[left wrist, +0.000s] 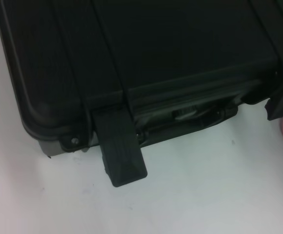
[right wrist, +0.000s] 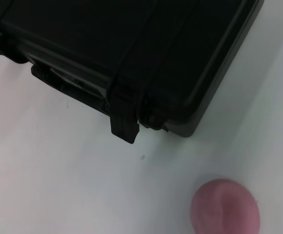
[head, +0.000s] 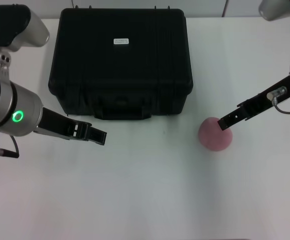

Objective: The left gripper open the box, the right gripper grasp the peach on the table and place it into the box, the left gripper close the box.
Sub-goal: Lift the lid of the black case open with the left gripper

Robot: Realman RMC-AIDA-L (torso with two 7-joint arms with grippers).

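— On the white table (head: 145, 200), what lies before you?

— At the upper centre of my head view sits the box (head: 120, 65), black, lid down, a small white label (head: 121, 41) on top and its handle (head: 122, 111) facing me. Both front latches hang loose in my wrist views.

— And the peach?

— At centre right, the peach (head: 215, 134) rests on the bare tabletop, near the box's right front corner but apart from it.

— Your pincers?

— My left gripper (head: 99, 136) hovers at lower left, just in front of the box; whether its fingers are parted, I cannot tell. My right gripper (head: 226, 122) reaches in from the right edge, its tip over the peach's top; I cannot tell its state either.

— The room?

— Only a grey strip of wall along the top edge.
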